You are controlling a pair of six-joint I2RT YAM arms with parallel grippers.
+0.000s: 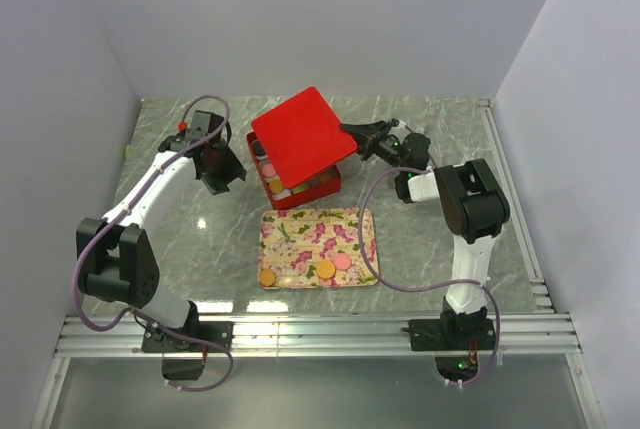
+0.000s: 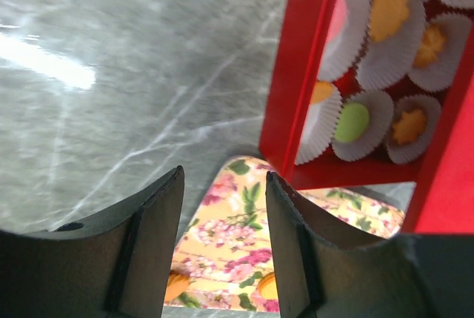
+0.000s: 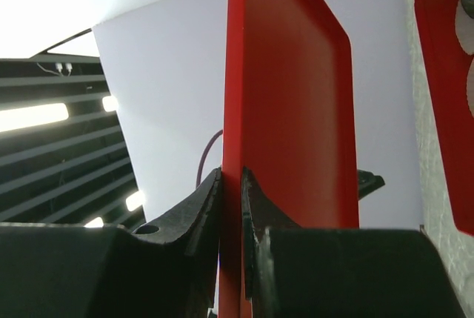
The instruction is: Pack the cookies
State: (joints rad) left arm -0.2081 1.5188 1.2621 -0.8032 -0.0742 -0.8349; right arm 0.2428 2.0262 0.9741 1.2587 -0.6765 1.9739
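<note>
A red box (image 1: pixel 322 190) stands at mid-table with cookies in white paper cups; the left wrist view shows orange ones (image 2: pixel 388 14) and a green one (image 2: pixel 351 121) inside it. My right gripper (image 1: pixel 352 135) is shut on the edge of the red lid (image 1: pixel 303 137), holding it tilted above the box and hiding most of the contents. In the right wrist view my fingers pinch the lid (image 3: pixel 289 110) at its edge (image 3: pixel 231 177). My left gripper (image 1: pixel 222 169) is open and empty, just left of the box. Three loose cookies, orange (image 1: pixel 267 276), orange (image 1: pixel 326 269) and pink (image 1: pixel 343 261), lie on the floral tray (image 1: pixel 318 229).
The floral tray lies in front of the box, and also shows between my left fingers (image 2: pixel 229 236). The box's red wall (image 2: pixel 304 73) is close to the right of my left gripper (image 2: pixel 224 184). White walls enclose the marble table on three sides.
</note>
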